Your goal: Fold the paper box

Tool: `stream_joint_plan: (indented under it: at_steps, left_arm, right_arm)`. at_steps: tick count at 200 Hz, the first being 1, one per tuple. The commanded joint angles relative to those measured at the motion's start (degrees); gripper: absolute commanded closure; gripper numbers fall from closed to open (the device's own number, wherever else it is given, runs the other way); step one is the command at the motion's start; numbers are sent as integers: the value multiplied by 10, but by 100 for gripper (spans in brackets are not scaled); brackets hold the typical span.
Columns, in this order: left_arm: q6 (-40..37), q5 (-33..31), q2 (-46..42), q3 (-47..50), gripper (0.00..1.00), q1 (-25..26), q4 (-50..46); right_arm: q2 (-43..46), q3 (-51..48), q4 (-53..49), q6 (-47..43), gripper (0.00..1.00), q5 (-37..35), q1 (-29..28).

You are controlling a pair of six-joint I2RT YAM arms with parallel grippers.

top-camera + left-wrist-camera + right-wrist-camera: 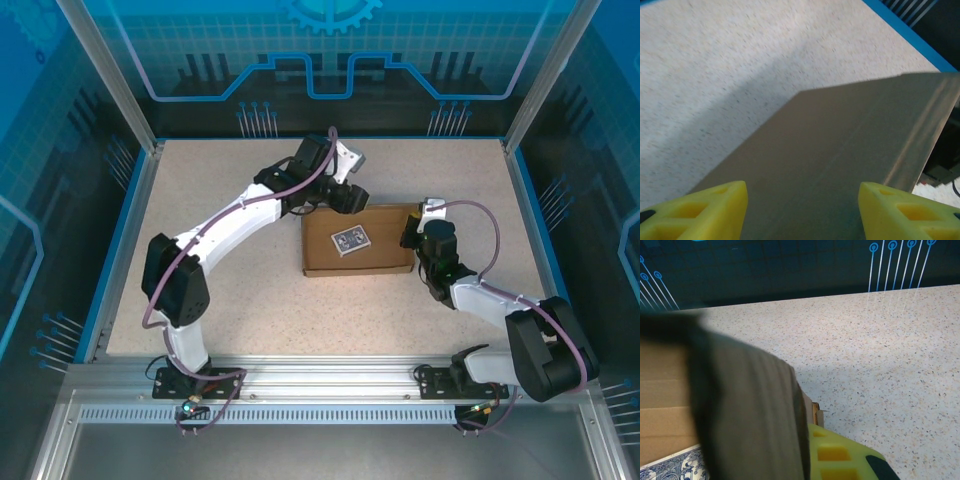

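The paper box (375, 228) lies in the middle of the table, a shallow brown cardboard tray with its inside facing up. My left gripper (346, 197) hovers at about the middle of its far edge. In the left wrist view its yellow fingers (715, 212) stand wide apart, open, over a flat cardboard panel (840, 150). My right gripper (412, 238) is at the box's right edge. In the right wrist view a raised brown flap (750, 415) lies against one yellow finger (840, 455) and hides the other, so the gripper (804, 440) looks shut on that flap.
A small blue-and-white patterned card pack (350, 240) lies inside the box and also peeks out at the bottom left (670, 467). A blue rim (540, 215) and glass walls border the speckled table (230, 300). There is free room in front of the box.
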State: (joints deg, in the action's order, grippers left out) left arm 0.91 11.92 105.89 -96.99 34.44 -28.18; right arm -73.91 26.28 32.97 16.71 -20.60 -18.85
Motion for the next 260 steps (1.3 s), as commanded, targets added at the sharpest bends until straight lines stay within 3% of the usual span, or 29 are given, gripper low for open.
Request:
stream_joint_plan:
  at_steps: [1,83,116,156,212,233,260]
  left_arm:
    - [-9,63,7,-18,39,-3,-45]
    - [16,94,14,38,39,-2,-11]
    - [22,88,12,63,40,-2,2]
    - [33,89,10,92,40,-2,29]
    - [50,84,4,131,41,7,73]
    - [57,79,2,150,41,11,92]
    - [72,73,-3,181,41,13,126]
  right_arm:
    - [0,-4,-61,7,100,-1,-9]
    - [37,6,-125,18,85,1,-9]
    - [77,2,-171,27,71,-2,-9]
    - [183,-10,-303,47,61,0,-13]
    - [362,27,-496,34,58,3,-18]
    - [347,72,-522,16,56,20,-18]
    - [253,137,-522,-12,51,48,-10]
